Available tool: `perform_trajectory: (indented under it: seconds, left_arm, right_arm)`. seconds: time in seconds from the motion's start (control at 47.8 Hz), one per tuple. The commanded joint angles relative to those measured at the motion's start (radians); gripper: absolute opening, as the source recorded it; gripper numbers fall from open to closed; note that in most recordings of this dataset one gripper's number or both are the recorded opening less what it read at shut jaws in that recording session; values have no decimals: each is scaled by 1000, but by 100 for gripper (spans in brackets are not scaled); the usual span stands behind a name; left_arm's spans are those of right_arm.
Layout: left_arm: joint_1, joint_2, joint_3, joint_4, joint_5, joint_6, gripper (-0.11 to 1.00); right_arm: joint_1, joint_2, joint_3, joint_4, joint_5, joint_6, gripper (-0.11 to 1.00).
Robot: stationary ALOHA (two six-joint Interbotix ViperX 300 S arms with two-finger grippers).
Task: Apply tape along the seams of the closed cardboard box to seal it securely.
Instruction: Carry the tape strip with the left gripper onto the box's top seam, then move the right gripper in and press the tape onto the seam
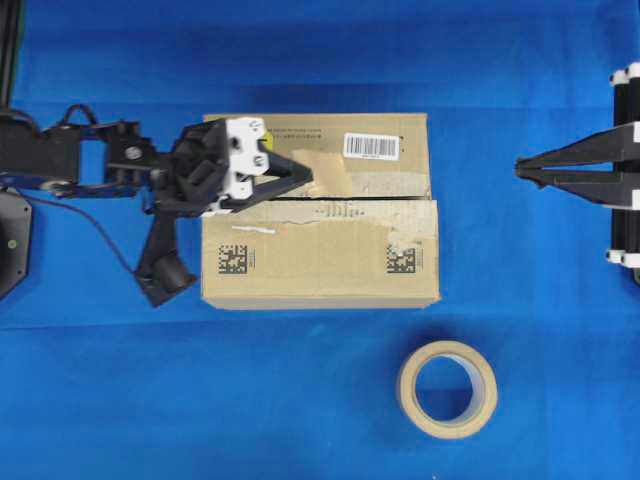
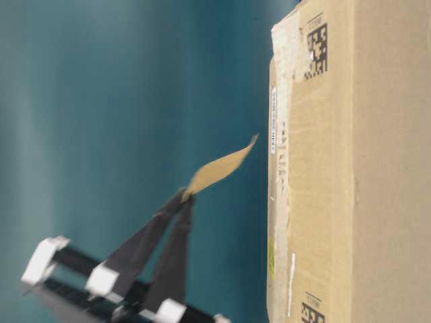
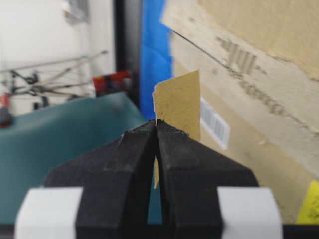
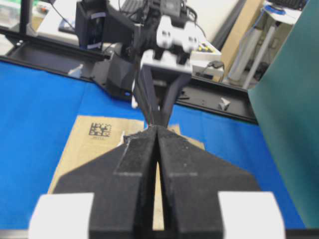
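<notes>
While tape (image 1: 330, 172) hangs pinched in left gripper (image 1: 305, 180) above box (image 1: 320, 265), just far of seam (image 1: 350, 200), nothing stuck yet. Right gripper (image 1: 520, 167) shut, empty, well right. Pressing down remains.

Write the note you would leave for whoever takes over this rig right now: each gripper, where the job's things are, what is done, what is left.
Left gripper: shut on the tape, held over the cardboard box.
Right gripper: shut, empty, off the box's right side.
The tape hangs clear of the box top in the table-level view.
Done: tape piece picked up and brought above the seam.
Left: lay it along the seam and press it down.
</notes>
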Motion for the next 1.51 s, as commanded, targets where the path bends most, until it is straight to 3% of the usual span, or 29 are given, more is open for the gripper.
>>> perform_trajectory:
  seconds: [0.0, 0.397, 0.836, 1.254, 1.484]
  left_arm:
    - [0, 23, -29, -5, -2, -3, 0]
    - [-34, 32, -18, -5, 61, -15, 0]
    - [-28, 32, -18, -5, 236, -12, 0]
    - [-18, 38, -28, -5, 259, -11, 0]
    - [-18, 40, -29, -5, 258, -18, 0]
  right_arm:
    - [-3, 15, -25, -2, -11, -2, 0]
    - [-3, 41, -21, -2, -11, -5, 0]
    - [-9, 94, -21, -2, -64, 0, 0]
    - [-41, 232, -55, 18, -112, 18, 0]
    - [-51, 367, -120, 43, -127, 20, 1]
